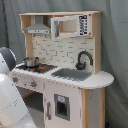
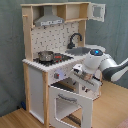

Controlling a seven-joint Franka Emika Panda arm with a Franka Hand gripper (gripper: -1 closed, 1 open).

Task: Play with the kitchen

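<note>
The kitchen [image 1: 65, 85] is a tall white and light-wood toy with a black faucet [image 1: 83, 59], a grey sink [image 1: 71, 74], a stove [image 1: 35, 67] and a grey range hood [image 1: 37, 27]. In the second exterior view the kitchen [image 2: 37, 80] has its windowed oven door [image 2: 70, 99] swung open sideways. My gripper [image 2: 79, 73] hangs just above that door, close against the front panel below the countertop near the knobs [image 2: 57, 75]. In the first exterior view only the arm's white body [image 1: 9, 97] shows, at the left.
A small metal pot [image 2: 46, 56] stands on the stove, with a red piece beside it. A microwave-like cabinet [image 1: 70, 26] sits at the top, its door [image 2: 97, 11] swung open. A grey curtain hangs behind and the wooden floor [image 2: 15, 117] runs in front.
</note>
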